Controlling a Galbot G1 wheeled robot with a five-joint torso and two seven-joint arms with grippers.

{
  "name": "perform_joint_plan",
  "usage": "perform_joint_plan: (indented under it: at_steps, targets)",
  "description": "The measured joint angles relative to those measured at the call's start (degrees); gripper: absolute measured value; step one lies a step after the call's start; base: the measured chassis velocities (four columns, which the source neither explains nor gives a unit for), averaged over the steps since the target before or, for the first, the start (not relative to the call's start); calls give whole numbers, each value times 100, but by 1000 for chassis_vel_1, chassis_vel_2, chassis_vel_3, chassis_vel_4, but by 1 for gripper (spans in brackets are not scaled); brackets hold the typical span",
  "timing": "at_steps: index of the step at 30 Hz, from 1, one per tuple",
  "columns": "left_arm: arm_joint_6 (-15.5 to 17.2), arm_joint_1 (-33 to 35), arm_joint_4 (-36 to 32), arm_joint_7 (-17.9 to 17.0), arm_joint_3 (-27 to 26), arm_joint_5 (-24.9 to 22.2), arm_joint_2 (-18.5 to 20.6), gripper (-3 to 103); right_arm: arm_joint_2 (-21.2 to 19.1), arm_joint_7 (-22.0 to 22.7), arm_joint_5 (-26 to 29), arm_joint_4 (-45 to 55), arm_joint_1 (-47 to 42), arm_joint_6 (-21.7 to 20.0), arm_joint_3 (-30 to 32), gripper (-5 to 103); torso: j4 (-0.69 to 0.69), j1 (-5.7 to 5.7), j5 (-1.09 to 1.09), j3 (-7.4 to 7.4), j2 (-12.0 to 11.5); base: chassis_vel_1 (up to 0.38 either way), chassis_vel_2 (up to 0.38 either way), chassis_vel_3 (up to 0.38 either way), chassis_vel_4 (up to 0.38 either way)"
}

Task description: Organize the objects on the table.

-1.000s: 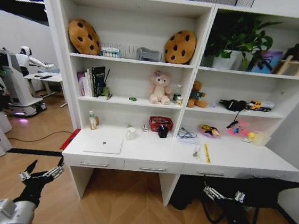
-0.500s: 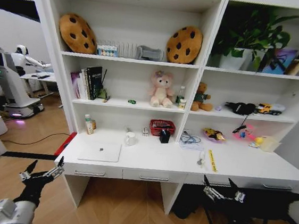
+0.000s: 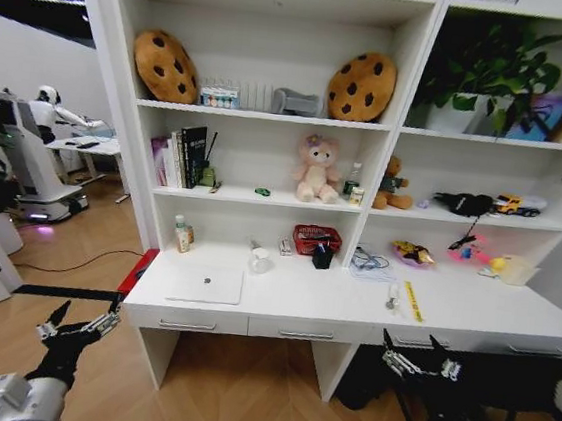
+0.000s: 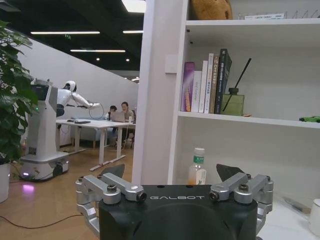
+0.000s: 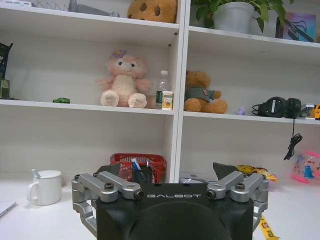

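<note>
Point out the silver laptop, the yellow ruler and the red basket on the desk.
silver laptop [image 3: 205, 284], head view, middle of its closed lid.
yellow ruler [image 3: 413, 301], head view, middle of the strip.
red basket [image 5: 138, 167], right wrist view, its front mesh wall.

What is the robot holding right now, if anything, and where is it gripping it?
Nothing is held. The left gripper and the right gripper both hang open and empty, above table height in front of the table, short of its front edge.
</note>
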Motion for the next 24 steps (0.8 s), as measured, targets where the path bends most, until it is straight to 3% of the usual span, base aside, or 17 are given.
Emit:
perform_joint_plan:
  at_steps: [24]
  targets:
    - [0,0,0,1,0,0,-1,100,0,1,0,0,0,0,1,100,0,-2,4,0,0,1,-9,-2,7]
